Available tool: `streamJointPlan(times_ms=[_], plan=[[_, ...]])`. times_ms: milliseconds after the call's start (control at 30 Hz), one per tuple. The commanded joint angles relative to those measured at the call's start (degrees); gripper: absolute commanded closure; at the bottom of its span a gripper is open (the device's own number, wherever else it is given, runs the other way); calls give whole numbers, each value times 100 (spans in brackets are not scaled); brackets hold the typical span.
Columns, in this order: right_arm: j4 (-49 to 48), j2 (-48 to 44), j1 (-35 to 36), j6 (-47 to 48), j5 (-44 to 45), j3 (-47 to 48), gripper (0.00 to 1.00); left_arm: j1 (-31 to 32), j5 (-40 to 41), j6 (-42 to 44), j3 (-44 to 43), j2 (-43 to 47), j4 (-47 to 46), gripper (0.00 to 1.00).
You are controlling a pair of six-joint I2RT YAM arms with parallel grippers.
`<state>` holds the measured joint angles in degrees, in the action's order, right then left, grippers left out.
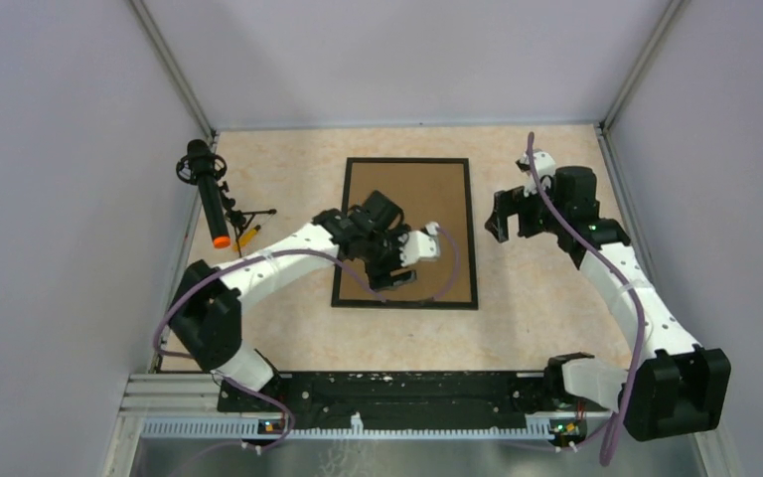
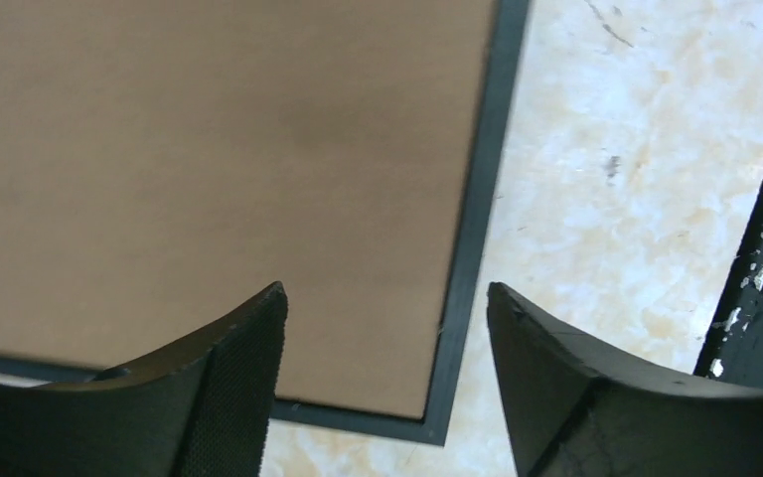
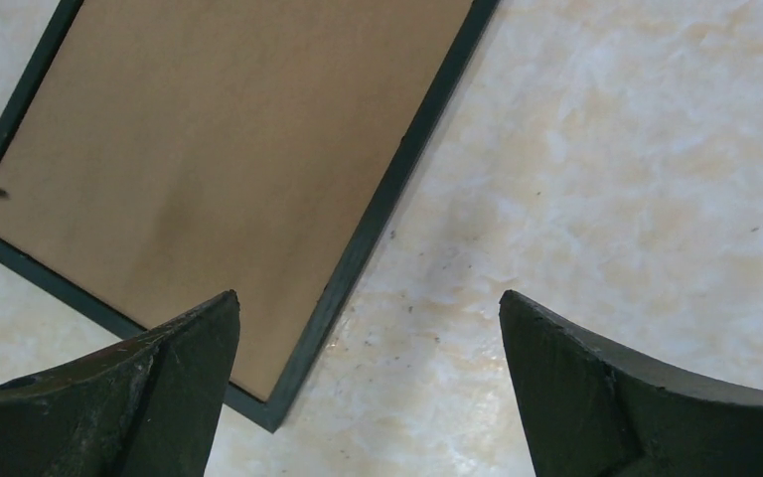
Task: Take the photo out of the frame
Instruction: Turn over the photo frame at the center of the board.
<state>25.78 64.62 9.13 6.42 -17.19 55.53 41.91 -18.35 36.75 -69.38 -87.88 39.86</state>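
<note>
Frame (image 1: 427,189) lies back-up on the desk (image 1: 288,169), photo hidden beneath, left hand (image 2: 387,318) open and empty over its near edge, right hand (image 3: 370,318) gaping alongside, so next, I reckon, prise the backing loose.

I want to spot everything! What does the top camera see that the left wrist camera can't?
Only the top view: the whole frame, the right hand and a black telescope with an orange tip. Only the left wrist view: the bumpy pad on a finger of the left hand. Both: the frame's brown back, black border and the marbled table.
</note>
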Motion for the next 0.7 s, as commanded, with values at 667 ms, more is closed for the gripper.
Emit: streamJointPlan(times_ms=[667], plan=[[-1269, 875, -890, -1723, -1896, -1015, 1, 1980, 2136, -967, -194, -2409, -316, 48]])
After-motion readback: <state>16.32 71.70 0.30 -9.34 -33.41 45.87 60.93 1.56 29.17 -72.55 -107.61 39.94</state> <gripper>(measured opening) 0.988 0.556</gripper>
